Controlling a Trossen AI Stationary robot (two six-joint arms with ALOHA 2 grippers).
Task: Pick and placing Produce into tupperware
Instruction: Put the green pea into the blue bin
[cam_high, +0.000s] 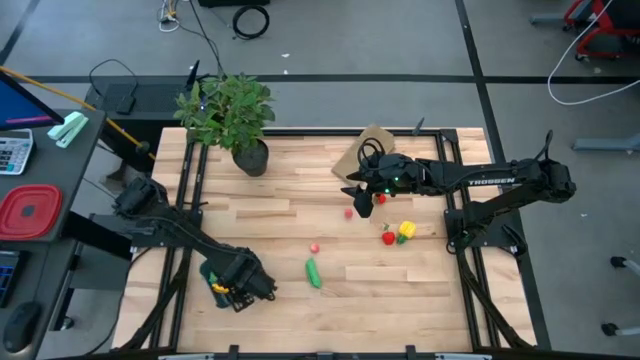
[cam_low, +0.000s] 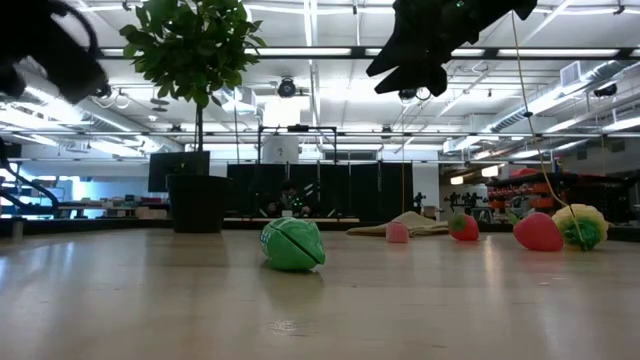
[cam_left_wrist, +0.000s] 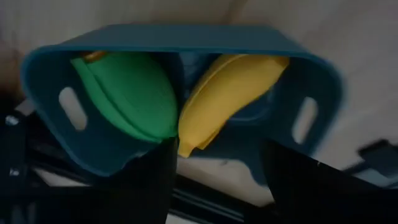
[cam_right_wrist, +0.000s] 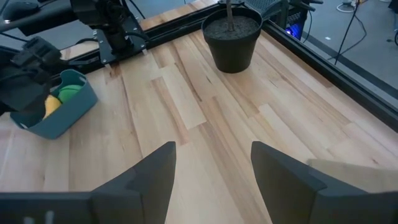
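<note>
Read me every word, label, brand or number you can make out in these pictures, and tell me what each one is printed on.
"TROSSEN", white letters on the forearm of the right arm, in the high view.
Calculator on the side desk: its key markings are too small to read.
No text shows on the tupperware, the produce or the plant pot.

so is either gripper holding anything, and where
Right gripper: open, nothing between its fingers. Left gripper is open above the tub; no grasp shows.
</note>
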